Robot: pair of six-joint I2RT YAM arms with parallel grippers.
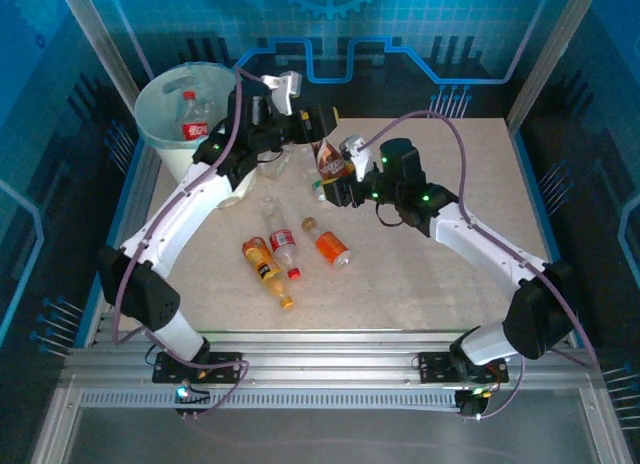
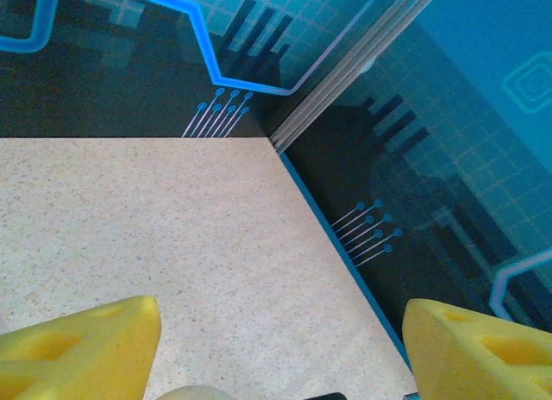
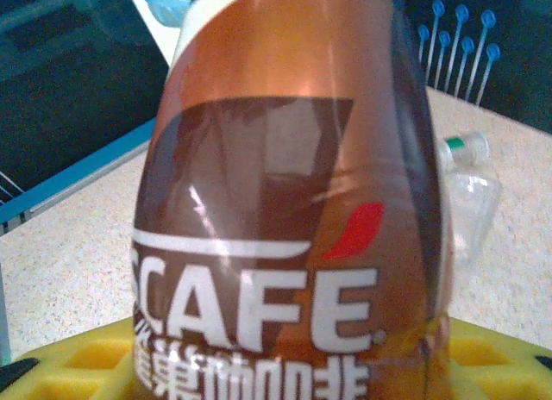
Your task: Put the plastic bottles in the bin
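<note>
**Brown bottle pinched in your right gripper, bin far off to the left**

Your right gripper is pinching a brown bottle. From above, the bottle stands almost upright near the middle of the far half of the desk. I cannot tell if its bottom touches the desk. In the right wrist view the brown bottle is very close, held between the yellow fingers. Big white letters run across its label.

Your left gripper is just beside the brown bottle, on its far side. In the left wrist view its yellow fingers are spread wide, and bare desk shows between them.

The bin stands at the far left corner of the desk. It is well apart from the brown bottle, on the other side of your left arm. A bottle with a red label lies inside the bin.

More bottles lie on the desk. A clear bottle with a green cap is just beside your right gripper. Nearer to you, three lie close together: a yellow bottle, a clear bottle with a red band and an orange bottle.
</note>
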